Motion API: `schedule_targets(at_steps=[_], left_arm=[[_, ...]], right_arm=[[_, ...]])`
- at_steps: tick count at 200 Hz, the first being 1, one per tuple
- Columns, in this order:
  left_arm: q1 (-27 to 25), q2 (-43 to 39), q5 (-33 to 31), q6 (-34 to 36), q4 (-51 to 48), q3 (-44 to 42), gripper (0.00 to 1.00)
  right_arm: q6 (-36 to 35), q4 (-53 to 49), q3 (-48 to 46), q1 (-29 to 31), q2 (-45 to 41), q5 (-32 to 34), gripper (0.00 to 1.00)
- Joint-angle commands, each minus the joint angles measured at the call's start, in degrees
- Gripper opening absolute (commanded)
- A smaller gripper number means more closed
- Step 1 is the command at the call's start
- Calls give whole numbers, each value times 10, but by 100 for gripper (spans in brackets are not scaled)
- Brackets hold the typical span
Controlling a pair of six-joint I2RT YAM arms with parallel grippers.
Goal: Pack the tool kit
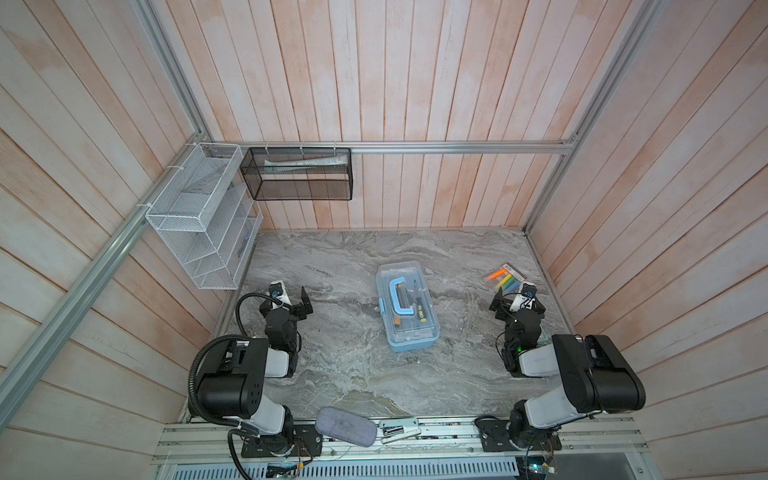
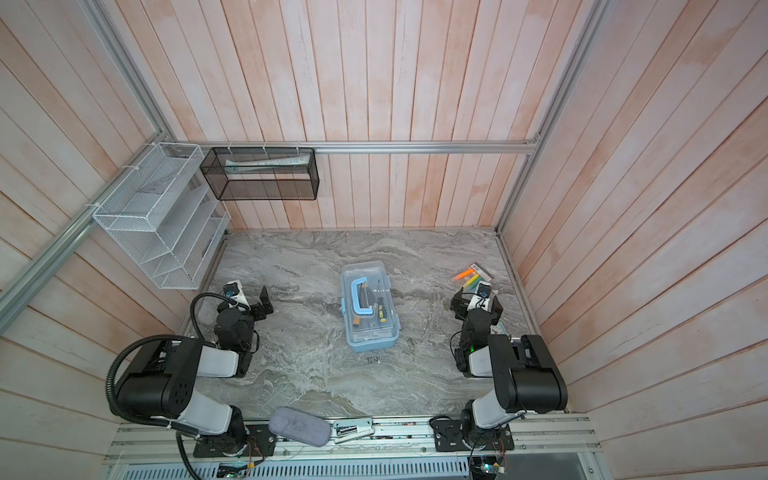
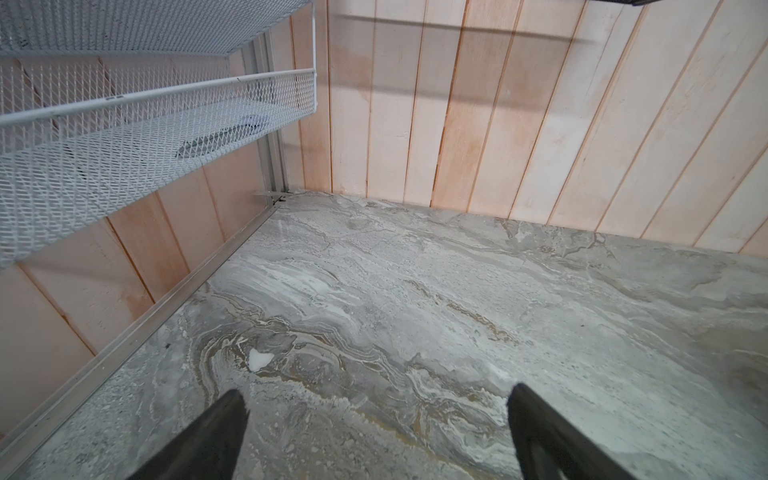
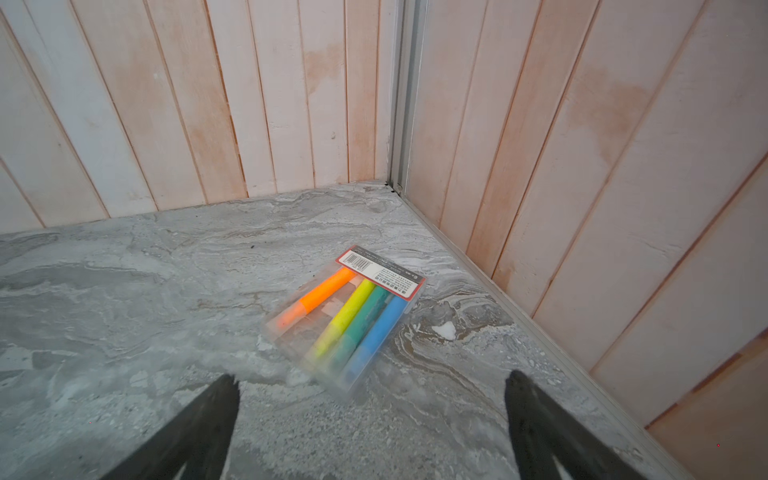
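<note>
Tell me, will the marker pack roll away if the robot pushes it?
Probably not: the marker pack lies flat on the table, so it would likely slide, not roll. Its clear plastic looks smooth, so it may slip when pinched. It holds only a few markers, so it is probably light.

Light-blue tool kit [image 1: 409,309]; grey-veined marble table [image 1: 340,374]; orange, yellow, green, blue markers [image 4: 347,318].

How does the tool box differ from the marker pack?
The tool box is a rigid light-blue case at the middle of the table; the marker pack is a flat clear sleeve near its right edge. The tool box holds mostly dark tools; the marker pack, bright markers. Both show their contents.
</note>
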Motion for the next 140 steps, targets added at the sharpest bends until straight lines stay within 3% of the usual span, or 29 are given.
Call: schedule_targets(at_steps=[1, 140], left_arm=[[0, -2, 5, 7, -2, 7, 100], [0, 2, 8, 8, -16, 16, 100]], right_arm=[[4, -8, 6, 1, -4, -17, 98], [3, -16, 11, 1, -3, -19, 98]])
